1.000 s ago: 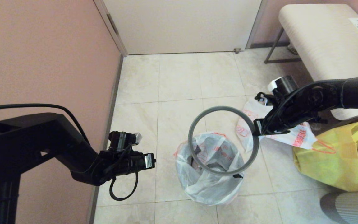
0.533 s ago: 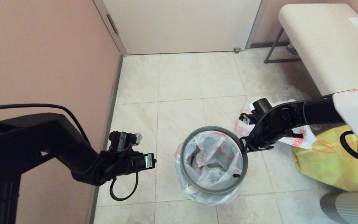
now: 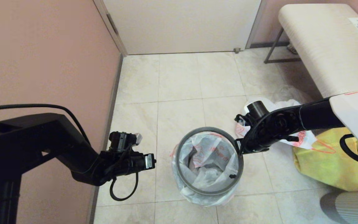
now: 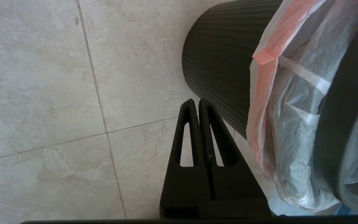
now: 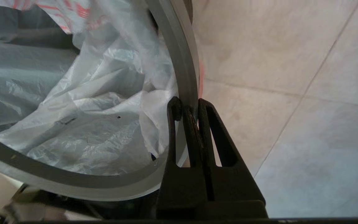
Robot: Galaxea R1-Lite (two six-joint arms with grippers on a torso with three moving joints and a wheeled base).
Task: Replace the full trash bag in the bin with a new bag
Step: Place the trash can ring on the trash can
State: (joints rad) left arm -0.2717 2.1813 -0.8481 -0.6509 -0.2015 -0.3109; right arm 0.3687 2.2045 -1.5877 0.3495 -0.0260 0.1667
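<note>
The bin (image 4: 219, 62) is black and ribbed; in the head view a white translucent bag with red print (image 3: 208, 161) drapes over it and hides its wall. A thin dark grey hoop (image 3: 207, 129) lies almost level round the bag at the bin's mouth. My right gripper (image 3: 239, 149) is shut on the hoop (image 5: 182, 62) at its right side, the fingertips (image 5: 174, 109) pinching the band. My left gripper (image 3: 152, 161) hangs shut and empty, left of the bin and apart from it. A second white bag with red print (image 3: 303, 138) lies on the floor behind my right arm.
A big yellow shopping bag (image 3: 331, 165) sits on the floor to the right of the bin. A cream bench (image 3: 318, 43) stands at the back right, a pale door (image 3: 182, 25) at the back, a pink wall (image 3: 42, 53) along the left.
My right gripper has carried the hoop down and to the left, from tilted above the bin to lying round the bag at its mouth. The left arm has not moved.
</note>
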